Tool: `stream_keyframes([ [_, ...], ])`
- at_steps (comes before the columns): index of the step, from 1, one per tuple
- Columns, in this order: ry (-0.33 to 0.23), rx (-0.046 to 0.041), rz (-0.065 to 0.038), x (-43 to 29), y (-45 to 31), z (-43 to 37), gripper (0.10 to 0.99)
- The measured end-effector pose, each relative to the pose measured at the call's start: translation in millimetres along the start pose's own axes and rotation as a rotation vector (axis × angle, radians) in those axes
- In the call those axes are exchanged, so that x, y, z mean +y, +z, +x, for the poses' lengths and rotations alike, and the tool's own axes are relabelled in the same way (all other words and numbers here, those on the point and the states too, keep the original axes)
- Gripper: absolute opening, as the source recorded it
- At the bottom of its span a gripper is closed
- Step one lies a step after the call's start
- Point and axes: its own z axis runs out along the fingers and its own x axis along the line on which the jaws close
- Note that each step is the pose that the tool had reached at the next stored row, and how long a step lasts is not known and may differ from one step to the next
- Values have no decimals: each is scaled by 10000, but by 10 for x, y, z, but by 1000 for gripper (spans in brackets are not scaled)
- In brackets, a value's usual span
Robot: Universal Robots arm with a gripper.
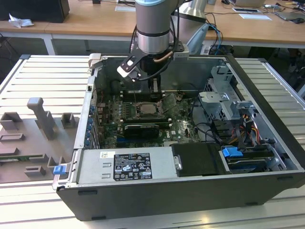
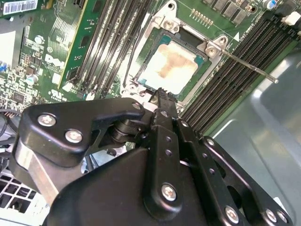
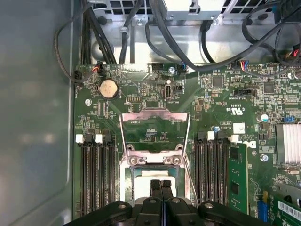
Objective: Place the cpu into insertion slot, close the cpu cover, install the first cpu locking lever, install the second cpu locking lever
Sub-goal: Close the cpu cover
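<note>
One step done: cpu (image 2: 175, 66) seated in insertion slot (image 2: 160, 43) just under empty, clenched fingers (image 3: 156, 186); cpu cover (image 3: 155, 115) open beyond them, probably wanting a push on its frame.

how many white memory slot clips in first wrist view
4: two white plastic clips on one side of the square metal-rimmed socket, two on the other; more may be hidden.
</note>
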Motion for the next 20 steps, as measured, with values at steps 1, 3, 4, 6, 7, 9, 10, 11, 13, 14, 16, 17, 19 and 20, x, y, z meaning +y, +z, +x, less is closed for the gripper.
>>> stream_keyframes([
  [1,0,-3,2,1,-4,0,106],
  [3,6,-2,1,6,-57,1,106],
  [4,8,-1,1,8,-69,1,106],
  [6,7,2,1,45,-68,2,106],
  [7,9,1,4,80,-66,2,106],
  [9,8,1,16,176,-58,3,106],
  [10,7,-2,24,196,-60,3,106],
  [11,6,0,34,209,-86,4,106],
  [13,8,0,42,219,-127,4,106],
  [14,8,2,44,233,-135,5,106],
  [16,10,2,48,294,-130,6,106],
  [17,8,1,51,323,-128,6,106],
  [19,8,2,53,367,-124,7,106],
  [20,4,2,53,391,-121,9,106],
])
